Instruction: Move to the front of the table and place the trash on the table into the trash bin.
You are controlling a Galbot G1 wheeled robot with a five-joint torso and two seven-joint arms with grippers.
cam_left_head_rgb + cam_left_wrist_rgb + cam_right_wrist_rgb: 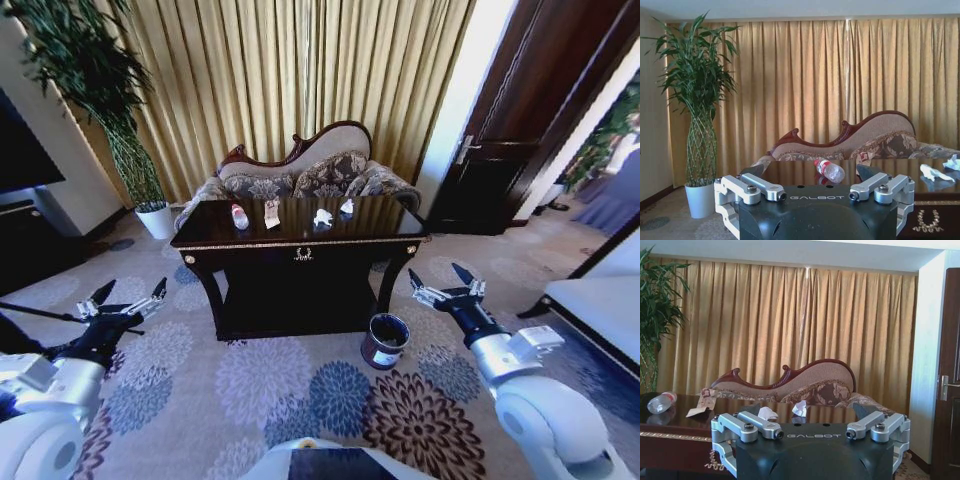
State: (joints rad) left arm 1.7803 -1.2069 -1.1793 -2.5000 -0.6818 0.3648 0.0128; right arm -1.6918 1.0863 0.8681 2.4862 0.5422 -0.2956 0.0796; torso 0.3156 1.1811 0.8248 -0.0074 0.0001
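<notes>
Trash is lying in a loose row along the glossy top of the dark console table (300, 245). Farthest toward the robot's left, a clear plastic bottle (240, 217) with a red cap is resting on its side. Just beside it a crumpled beige wrapper (271, 212) is sitting, then a white tissue piece (322, 217), then a second tissue (347, 206) nearer the far edge. All four are lying apart from one another.

The trash bin (385, 341), dark and round with a white label, is standing on the patterned carpet (300, 400) just beside the table's front leg on the robot's right.

The left gripper (127, 298) is hovering high over the carpet, short of the table, fingers spread wide and holding nothing. The right gripper (447, 281) is hanging on the opposite side, near the bin and above it, fingers likewise spread and empty.

Behind the table a carved sofa (300, 170) is backing onto gold curtains (300, 70). A tall plant in a white pot (155, 218) is standing at the left; a dark door (510, 130) at the right.
</notes>
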